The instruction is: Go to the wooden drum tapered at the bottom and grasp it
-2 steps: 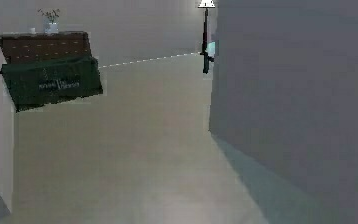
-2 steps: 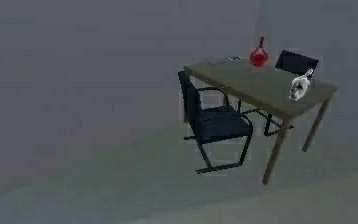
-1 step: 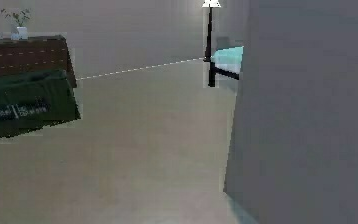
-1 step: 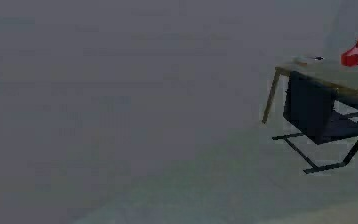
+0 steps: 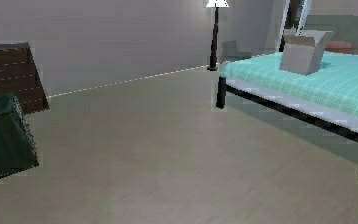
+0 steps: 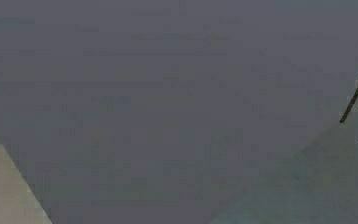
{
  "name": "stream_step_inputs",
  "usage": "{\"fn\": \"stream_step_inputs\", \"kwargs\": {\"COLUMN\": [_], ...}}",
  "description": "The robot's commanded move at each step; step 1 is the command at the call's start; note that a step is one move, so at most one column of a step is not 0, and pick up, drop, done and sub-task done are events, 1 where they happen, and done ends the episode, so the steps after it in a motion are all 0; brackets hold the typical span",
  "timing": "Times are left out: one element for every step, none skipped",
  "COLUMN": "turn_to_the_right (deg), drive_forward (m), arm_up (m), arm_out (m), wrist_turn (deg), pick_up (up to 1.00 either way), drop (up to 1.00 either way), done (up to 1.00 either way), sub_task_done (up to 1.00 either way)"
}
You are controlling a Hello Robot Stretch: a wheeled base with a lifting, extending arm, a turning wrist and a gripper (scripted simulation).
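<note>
A bed (image 5: 287, 82) with a teal cover and dark frame stands on the forward view's right. An open cardboard box (image 5: 305, 52) sits on it. Past the bed's near corner, a lamp (image 5: 216, 35) stands by the grey wall (image 5: 117, 35). Well apart from the bed, across bare floor (image 5: 157, 150), are a dark wooden panel (image 5: 15, 72) and a dark green bin-like thing (image 5: 7, 135) just before it. Where the drum is cannot be told. The gripper's state cannot be told either.

An open cardboard box (image 5: 305, 52) sits on the teal bed (image 5: 275, 78).
</note>
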Motion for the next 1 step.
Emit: {"fn": "stream_step_inputs", "kwargs": {"turn_to_the_right": [12.0], "drive_forward": [0.0], "arm_up": [0.0], "arm_out": [0.0], "wrist_turn": [0.0], "pick_up": [0.0], "drop": [0.0], "done": [0.0], "sub_task_done": [0.0]}}
